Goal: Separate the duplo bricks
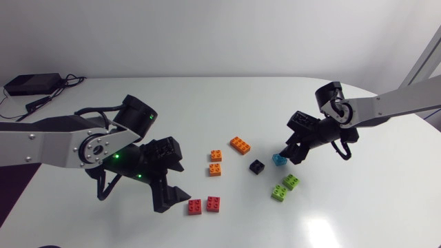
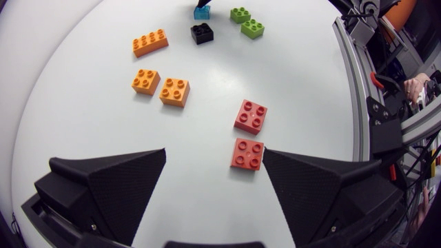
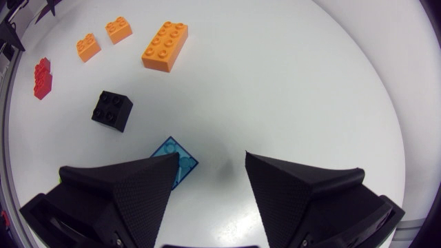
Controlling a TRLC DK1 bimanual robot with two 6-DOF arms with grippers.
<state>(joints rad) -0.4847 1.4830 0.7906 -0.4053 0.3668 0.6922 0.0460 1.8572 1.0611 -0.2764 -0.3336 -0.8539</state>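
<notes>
Duplo bricks: nine loose on the white table (image 1: 227,96), none stacked, all in a band between the two arms.
- Red pair (image 1: 195,206) (image 1: 213,203): nearest of the set, left of centre, side by side with a slim gap.
- Small orange pair (image 1: 216,155) (image 1: 216,169): farther back, one just behind the other, apart.
- Long orange brick (image 1: 240,145): farthest of the set, lying at an angle.
- Black brick (image 1: 257,166): centre, standing alone.
- Blue brick (image 1: 278,160): right of the black one, at the right gripper's tip.
- Green pair (image 1: 291,182) (image 1: 278,192): near right, corner to corner. Whether they touch cannot be told.

Left gripper (image 2: 215,155): fingers spread wide and holding nothing, with the nearer red brick just ahead of the gap.
Right gripper (image 3: 212,157): fingers spread with bare table between them. In its wrist view the blue brick lies by one fingertip, part of it hidden behind that finger, so contact cannot be told.

Black box with cables (image 1: 31,84): far left corner of the table.

Edges: the bricks lie well in from the far and right rims. The black brick stands well apart from its neighbours.
</notes>
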